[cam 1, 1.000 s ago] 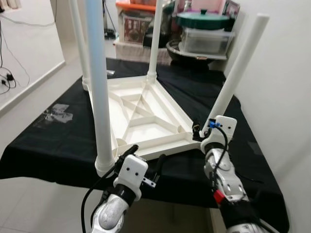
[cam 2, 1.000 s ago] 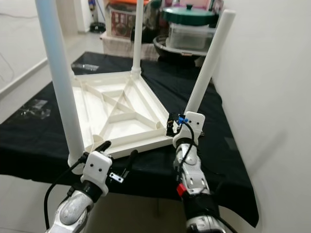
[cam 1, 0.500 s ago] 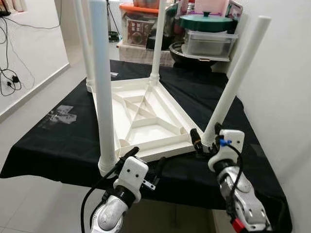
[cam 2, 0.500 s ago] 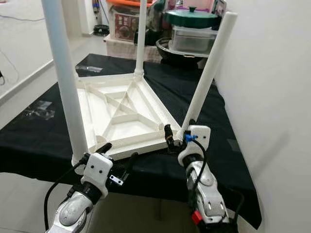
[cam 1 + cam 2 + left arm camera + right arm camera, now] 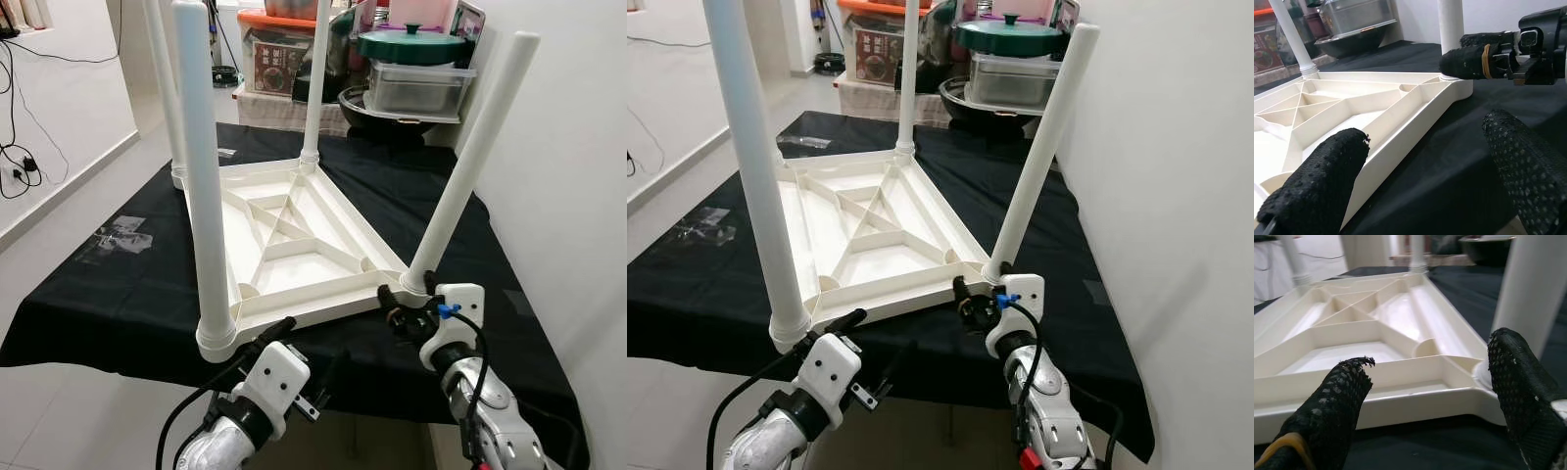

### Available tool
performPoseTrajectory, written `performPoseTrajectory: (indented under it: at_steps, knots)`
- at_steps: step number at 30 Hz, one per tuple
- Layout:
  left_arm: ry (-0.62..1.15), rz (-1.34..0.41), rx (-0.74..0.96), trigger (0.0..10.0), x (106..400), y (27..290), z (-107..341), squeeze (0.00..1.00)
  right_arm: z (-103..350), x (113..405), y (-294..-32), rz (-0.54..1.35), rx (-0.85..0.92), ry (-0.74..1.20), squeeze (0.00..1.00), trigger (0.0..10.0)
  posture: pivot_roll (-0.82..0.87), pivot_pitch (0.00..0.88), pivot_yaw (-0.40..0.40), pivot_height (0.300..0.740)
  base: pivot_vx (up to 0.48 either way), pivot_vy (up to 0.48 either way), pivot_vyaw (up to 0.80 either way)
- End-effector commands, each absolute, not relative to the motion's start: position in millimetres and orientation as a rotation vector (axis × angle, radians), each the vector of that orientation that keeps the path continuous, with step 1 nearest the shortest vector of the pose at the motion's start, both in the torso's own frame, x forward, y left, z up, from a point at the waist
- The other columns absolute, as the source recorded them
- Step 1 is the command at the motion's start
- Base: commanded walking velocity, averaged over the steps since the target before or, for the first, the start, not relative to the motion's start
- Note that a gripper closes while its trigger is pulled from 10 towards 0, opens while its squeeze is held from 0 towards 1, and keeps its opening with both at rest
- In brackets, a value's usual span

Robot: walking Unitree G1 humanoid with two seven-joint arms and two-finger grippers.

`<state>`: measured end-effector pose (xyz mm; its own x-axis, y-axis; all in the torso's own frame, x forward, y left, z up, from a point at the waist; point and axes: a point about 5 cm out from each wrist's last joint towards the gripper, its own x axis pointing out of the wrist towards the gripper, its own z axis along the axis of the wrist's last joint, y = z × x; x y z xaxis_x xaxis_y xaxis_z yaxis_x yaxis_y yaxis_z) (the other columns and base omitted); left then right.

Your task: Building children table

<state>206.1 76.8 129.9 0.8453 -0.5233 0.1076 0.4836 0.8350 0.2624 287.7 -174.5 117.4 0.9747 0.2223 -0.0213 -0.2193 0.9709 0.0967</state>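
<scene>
Right end effector (image 5: 972, 305) is spread open around the near-right leg (image 5: 1038, 147) base; left end effector (image 5: 877, 348) is open, holding nothing. Upturned children's table (image 5: 294, 245) lies on the black-clothed table (image 5: 118, 284); its far legs are cropped. Lidded tub (image 5: 416, 83) behind, contents unclear.

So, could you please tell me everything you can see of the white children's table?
The table lies upside down on the black cloth, its ribbed underside facing up. It looks like glossy white plastic. Four round legs stand in its corner sockets; the near-right leg leans outward. The right gripper, fingers open, is at that leg's base; the left gripper hovers open before the near edge.
</scene>
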Motion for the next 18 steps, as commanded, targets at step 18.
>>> performPoseTrajectory:
  at_steps: [18]
  knots:
    - [-0.097,-0.366,0.249,10.0,171,119,133,0.0,106,291,-182,0.256,0.005,0.08,0.0,10.0,0.07,0.001,-0.093,0.74,0.0,0.0,0.0]
